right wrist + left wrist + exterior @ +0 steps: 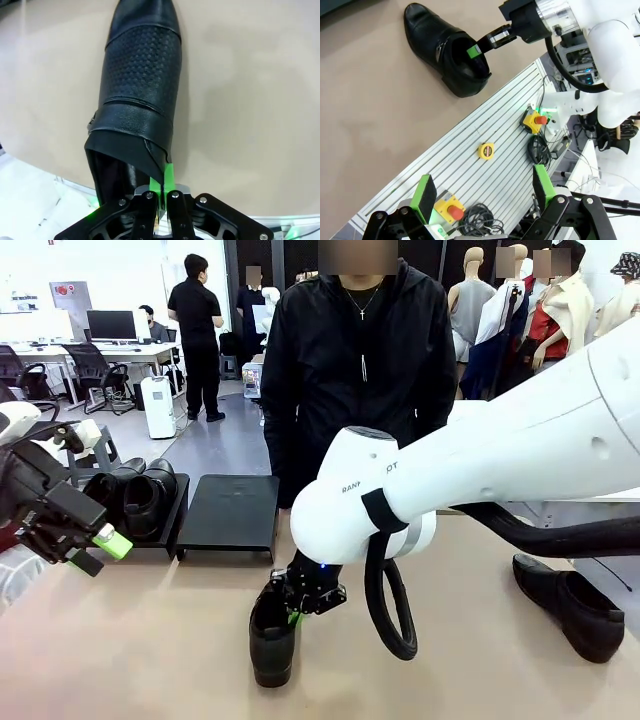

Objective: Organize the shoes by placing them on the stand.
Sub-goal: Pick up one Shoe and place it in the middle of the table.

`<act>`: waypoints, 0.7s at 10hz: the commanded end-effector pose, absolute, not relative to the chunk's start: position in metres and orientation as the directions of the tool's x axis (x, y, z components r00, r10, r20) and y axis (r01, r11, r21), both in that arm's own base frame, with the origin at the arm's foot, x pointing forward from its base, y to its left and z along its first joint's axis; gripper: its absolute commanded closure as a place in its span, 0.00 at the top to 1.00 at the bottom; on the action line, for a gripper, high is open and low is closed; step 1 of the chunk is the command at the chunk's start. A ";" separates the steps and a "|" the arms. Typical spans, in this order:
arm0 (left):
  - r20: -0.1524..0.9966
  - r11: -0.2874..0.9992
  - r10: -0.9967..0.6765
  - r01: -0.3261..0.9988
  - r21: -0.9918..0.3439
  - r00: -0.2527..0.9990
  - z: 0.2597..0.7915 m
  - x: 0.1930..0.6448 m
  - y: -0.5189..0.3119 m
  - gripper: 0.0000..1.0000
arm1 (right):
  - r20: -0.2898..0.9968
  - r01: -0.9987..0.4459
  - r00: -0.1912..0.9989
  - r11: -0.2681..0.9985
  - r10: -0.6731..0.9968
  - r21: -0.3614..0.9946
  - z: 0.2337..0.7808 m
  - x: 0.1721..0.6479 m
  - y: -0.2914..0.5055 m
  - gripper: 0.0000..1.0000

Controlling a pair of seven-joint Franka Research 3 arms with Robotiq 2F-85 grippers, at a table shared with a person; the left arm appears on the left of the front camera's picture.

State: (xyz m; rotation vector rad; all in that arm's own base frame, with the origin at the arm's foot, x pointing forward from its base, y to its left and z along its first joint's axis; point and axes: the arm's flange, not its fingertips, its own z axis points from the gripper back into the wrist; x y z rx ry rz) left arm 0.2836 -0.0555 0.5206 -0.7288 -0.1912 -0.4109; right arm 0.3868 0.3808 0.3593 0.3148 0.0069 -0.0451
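My right gripper is shut on the rim of a glossy black shoe at the table's near middle. In the right wrist view the green pads pinch the edge of the shoe's opening, toe pointing away. The left wrist view shows the same shoe on the tan top with the right gripper at its opening. Two shoes sit on the left stand; the stand beside it is bare. Another shoe lies at the right. My left gripper hovers open at the left, its fingers apart.
A person in a black jacket stands at the far side behind the stands. The near edge carries a slatted aluminium rail with yellow stop-button boxes, a yellow tape measure and cables.
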 end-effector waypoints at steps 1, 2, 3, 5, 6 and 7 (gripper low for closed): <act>0.325 0.647 -0.306 0.446 -0.619 0.895 0.521 0.285 -0.055 1.00 | -0.043 0.052 0.998 0.935 -0.039 0.350 0.369 0.392 0.381 0.30; 0.325 0.647 -0.306 0.446 -0.619 0.895 0.521 0.285 -0.055 1.00 | -0.050 0.042 0.998 0.935 -0.026 0.353 0.369 0.391 0.381 0.89; 0.325 0.647 -0.306 0.446 -0.619 0.895 0.521 0.285 -0.055 1.00 | -0.055 0.041 0.998 0.932 -0.023 0.360 0.370 0.390 0.380 1.00; 0.325 0.647 -0.306 0.446 -0.619 0.895 0.521 0.285 -0.055 1.00 | -0.042 0.014 0.999 0.917 0.002 0.399 0.394 0.382 0.362 1.00; 0.325 0.647 -0.306 0.446 -0.619 0.895 0.521 0.285 -0.055 1.00 | 0.018 0.007 1.000 0.907 -0.016 0.421 0.419 0.376 0.336 1.00; 0.325 0.647 -0.306 0.446 -0.619 0.895 0.521 0.285 -0.055 1.00 | 0.067 0.019 0.996 0.905 -0.052 0.425 0.448 0.367 0.298 1.00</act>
